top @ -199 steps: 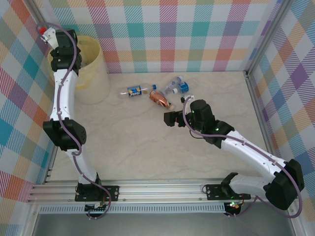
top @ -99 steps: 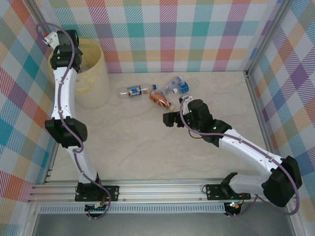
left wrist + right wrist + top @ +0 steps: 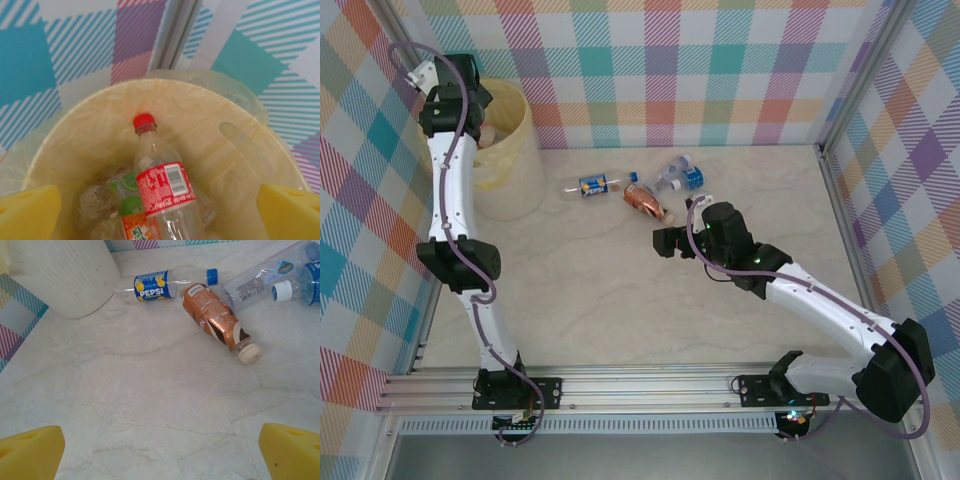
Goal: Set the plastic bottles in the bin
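Note:
My left gripper (image 3: 423, 77) hangs open over the bin (image 3: 510, 160), its yellow pads (image 3: 30, 210) wide apart. Between and below them a red-labelled, red-capped bottle (image 3: 160, 187) lies loose inside the bin (image 3: 210, 100), leaning on its wall above several other bottles (image 3: 120, 200). Out on the table lie a Pepsi bottle (image 3: 592, 185) (image 3: 160, 286), an orange-brown bottle (image 3: 645, 202) (image 3: 215, 320) and two clear blue-labelled bottles (image 3: 680, 175) (image 3: 260, 282). My right gripper (image 3: 665, 241) (image 3: 160, 455) stands open just short of the orange-brown bottle, holding nothing.
Plaid walls close the table at the back and sides, with a metal post (image 3: 835, 190) on the right. The bin's wall (image 3: 65, 275) stands close to the Pepsi bottle's base. Bare marble tabletop (image 3: 590, 300) stretches between the bottles and the arm bases.
My left gripper has opened and let go of the red-capped bottle, which has dropped into the bin. The right arm has stayed in place.

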### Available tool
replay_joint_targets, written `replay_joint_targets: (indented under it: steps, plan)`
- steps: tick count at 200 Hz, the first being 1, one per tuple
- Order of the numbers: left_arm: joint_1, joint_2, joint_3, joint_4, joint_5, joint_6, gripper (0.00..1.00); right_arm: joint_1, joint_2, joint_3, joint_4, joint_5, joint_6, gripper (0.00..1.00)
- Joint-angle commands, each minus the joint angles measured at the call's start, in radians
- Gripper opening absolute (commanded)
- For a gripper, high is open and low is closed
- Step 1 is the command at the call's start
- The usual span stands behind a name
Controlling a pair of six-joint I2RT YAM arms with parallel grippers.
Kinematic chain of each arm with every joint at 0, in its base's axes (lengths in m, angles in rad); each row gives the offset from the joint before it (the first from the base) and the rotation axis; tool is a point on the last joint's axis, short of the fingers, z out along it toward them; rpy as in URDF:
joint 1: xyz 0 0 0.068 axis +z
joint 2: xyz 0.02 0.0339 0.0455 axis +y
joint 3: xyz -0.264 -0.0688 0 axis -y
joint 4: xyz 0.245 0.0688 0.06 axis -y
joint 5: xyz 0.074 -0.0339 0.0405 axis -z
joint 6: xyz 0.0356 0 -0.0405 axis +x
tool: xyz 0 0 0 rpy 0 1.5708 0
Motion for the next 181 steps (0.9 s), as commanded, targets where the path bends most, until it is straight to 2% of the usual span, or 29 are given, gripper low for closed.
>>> replay_joint_targets:
  steps: [1, 32, 60, 99, 135, 162, 181]
  plan:
    - [-0.032, -0.113, -0.041, 0.007, 0.103, -0.012, 1.00, -0.003, -0.023, -0.010, 0.012, 0.076, 0.033, 1.00]
    - [-0.121, -0.232, -0.212, 0.120, 0.160, 0.010, 1.00, -0.004, -0.040, -0.056, 0.036, 0.139, 0.082, 1.00]
    - [-0.218, -0.319, -0.365, 0.204, 0.188, 0.008, 1.00, -0.009, -0.028, -0.067, 0.019, 0.125, 0.078, 1.00]
    - [-0.317, -0.389, -0.581, 0.303, 0.307, -0.050, 1.00, -0.017, 0.008, -0.071, 0.019, 0.100, 0.058, 1.00]
    - [-0.385, -0.414, -0.743, 0.332, 0.323, -0.116, 1.00, -0.030, 0.040, -0.066, 0.011, 0.082, 0.044, 1.00]
    - [-0.424, -0.427, -0.878, 0.422, 0.362, -0.141, 1.00, -0.044, 0.060, -0.062, -0.005, 0.070, 0.050, 1.00]
    - [-0.445, -0.380, -0.884, 0.432, 0.398, -0.077, 1.00, -0.050, 0.063, -0.062, -0.006, 0.066, 0.055, 1.00]
